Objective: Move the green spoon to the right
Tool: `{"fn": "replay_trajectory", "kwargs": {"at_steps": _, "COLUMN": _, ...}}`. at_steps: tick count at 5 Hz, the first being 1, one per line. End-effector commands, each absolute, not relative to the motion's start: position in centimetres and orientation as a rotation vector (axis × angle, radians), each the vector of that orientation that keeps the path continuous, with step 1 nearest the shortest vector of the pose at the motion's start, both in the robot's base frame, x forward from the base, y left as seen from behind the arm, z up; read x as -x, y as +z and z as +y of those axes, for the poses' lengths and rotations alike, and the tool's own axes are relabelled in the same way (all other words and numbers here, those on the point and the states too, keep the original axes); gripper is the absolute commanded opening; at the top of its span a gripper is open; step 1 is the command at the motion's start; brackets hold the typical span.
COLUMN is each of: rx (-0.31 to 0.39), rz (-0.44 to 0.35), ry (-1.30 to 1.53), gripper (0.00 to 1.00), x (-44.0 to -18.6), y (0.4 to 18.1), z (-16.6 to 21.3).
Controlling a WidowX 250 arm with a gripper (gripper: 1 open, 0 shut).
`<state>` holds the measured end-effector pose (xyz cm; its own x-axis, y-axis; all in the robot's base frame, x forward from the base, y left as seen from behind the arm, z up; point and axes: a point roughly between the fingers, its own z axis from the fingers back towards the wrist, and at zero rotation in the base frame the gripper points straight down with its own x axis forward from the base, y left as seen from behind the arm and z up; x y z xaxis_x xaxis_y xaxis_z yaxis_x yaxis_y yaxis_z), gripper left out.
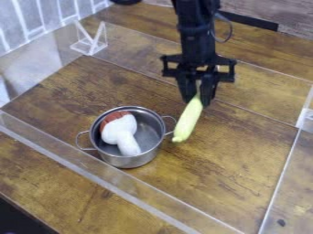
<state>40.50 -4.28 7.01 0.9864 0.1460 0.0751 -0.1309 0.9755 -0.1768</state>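
- Gripper (199,89) of mine points down, clamped on the upper end of the green spoon (188,120).
- Spoon hangs tilted, just right of the steel pot (127,137), its lower tip near the pot's right handle.
- Inside the pot lies a white-and-red item (120,130).
- Pot stands on the wooden desk (239,155).

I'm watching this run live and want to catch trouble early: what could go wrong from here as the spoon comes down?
The green spoon hangs tilted from the tool, its lower end close to the steel pot; it may clip the pot's rim or handle. Gripped only at its top end, it might also swing or slip when it meets the wooden table.
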Motion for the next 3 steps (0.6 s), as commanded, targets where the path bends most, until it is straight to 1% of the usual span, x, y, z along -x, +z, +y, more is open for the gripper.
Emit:
{"fn": "replay_trajectory", "kwargs": {"at_steps": 1, "rx": 0.183, "rz": -0.157, "ry": 0.145, "gripper": 0.00, "x": -40.5, "y": 9.5, "z": -5.4}}
{"fn": "replay_trajectory", "kwargs": {"at_steps": 3, "rx": 0.189, "rz": -0.168, "ry": 0.098, "gripper": 0.00, "x": -40.1, "y": 10.9, "z": -4.7}}
